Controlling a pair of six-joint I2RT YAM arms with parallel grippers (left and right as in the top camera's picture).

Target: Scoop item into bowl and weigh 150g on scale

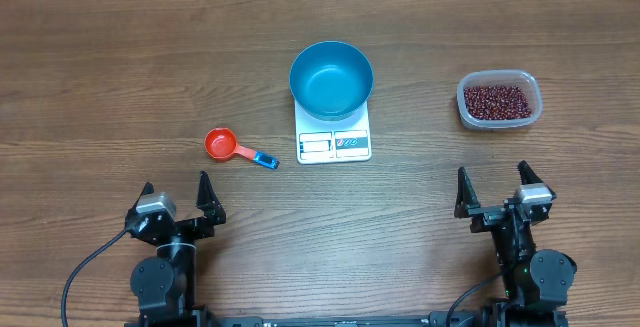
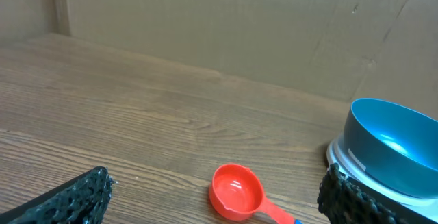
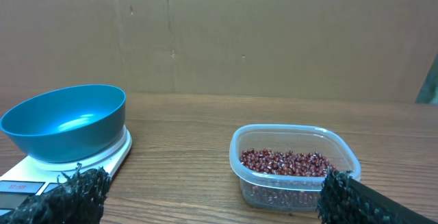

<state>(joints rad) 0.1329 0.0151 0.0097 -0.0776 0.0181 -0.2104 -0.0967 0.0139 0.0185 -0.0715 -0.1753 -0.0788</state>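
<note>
Beans, small and dark red-brown, lie heaped in a clear rectangular plastic tub at the right of the brown wooden table, well apart from everything else. A round, deep, bright blue bowl sits on the flat white square scale at centre (its display strip faces the arms). A red plastic measuring scoop with a blue handle tip lies left of the scale, not touching it. The left gripper and the right gripper both hang near the front edge, jaws spread wide, holding nothing
</note>
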